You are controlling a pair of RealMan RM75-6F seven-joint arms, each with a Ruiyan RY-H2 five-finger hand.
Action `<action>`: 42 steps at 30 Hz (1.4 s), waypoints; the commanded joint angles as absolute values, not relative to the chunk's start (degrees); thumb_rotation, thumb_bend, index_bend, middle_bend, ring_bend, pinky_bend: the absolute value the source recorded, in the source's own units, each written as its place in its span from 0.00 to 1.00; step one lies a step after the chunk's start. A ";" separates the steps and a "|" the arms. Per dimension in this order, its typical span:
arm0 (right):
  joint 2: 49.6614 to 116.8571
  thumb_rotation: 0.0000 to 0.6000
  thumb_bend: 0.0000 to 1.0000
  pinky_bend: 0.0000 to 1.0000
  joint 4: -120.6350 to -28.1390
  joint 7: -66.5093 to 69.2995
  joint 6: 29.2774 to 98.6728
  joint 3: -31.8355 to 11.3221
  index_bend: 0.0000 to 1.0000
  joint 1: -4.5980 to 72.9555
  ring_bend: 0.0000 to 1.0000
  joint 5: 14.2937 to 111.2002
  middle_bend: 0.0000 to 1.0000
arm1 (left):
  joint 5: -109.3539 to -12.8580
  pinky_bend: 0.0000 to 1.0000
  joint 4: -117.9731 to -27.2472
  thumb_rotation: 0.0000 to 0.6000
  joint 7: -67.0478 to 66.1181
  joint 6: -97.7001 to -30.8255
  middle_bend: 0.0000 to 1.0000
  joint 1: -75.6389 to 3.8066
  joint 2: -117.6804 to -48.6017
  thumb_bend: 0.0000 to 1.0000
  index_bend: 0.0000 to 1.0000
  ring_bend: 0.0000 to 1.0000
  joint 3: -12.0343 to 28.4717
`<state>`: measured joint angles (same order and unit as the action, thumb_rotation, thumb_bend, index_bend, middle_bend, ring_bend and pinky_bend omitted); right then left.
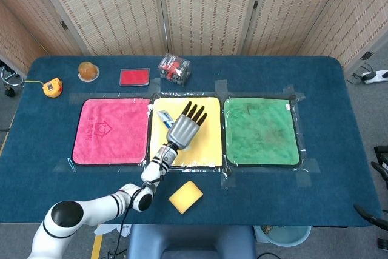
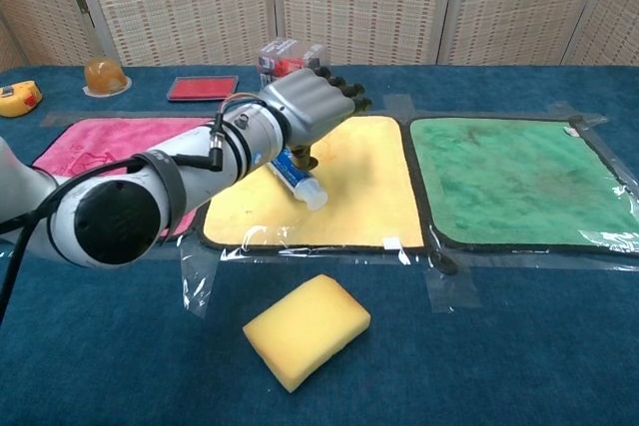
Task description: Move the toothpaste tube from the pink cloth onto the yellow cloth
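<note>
The toothpaste tube (image 1: 164, 117) (image 2: 300, 182) lies slantwise on the yellow cloth (image 1: 209, 144) (image 2: 359, 197), cap toward the front. My left hand (image 1: 185, 128) (image 2: 305, 107) hovers just above it with fingers stretched out and apart, holding nothing I can see; its thumb hangs close to the tube's upper part. The hand hides the tube's middle in the head view. The pink cloth (image 1: 109, 131) (image 2: 90, 137) to the left is bare. Only thin dark parts of my right hand (image 1: 381, 171) show at the head view's right edge.
A green cloth (image 1: 260, 131) (image 2: 519, 177) lies right of the yellow one. A yellow sponge (image 1: 185, 196) (image 2: 307, 329) sits near the front edge. At the back stand a clear box (image 1: 174, 68), a red case (image 1: 134, 76), an orange jar (image 1: 88, 71) and a tape measure (image 1: 53, 87).
</note>
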<state>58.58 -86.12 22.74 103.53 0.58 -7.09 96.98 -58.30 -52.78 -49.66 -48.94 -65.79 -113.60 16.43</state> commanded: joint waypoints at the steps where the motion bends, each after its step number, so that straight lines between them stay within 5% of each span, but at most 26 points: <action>1: 58.65 1.00 0.15 0.00 -85.97 22.91 103.57 0.58 0.10 -7.09 0.08 97.07 0.06 | -58.83 0.00 -54.68 1.00 -48.45 -50.27 0.02 -65.64 -112.21 0.37 0.00 0.00 17.07; 19: 58.23 1.00 0.15 0.00 -86.53 22.11 101.77 0.66 0.10 -5.35 0.08 98.76 0.06 | -58.35 0.00 -76.83 1.00 -38.01 -59.53 0.02 -54.78 -92.73 0.37 0.00 0.00 18.53; 29: 57.65 1.00 0.15 0.00 -87.19 21.28 98.44 0.65 0.10 -3.07 0.08 99.08 0.06 | -57.00 0.00 -89.38 1.00 -30.57 -65.16 0.03 -44.05 -79.38 0.37 0.02 0.00 16.01; 42: 56.95 1.00 0.15 0.00 -88.79 19.30 93.28 0.58 0.10 -0.55 0.07 97.22 0.06 | -59.77 0.01 -94.74 1.00 -20.10 -74.55 0.03 -30.32 -69.22 0.38 0.07 0.00 11.05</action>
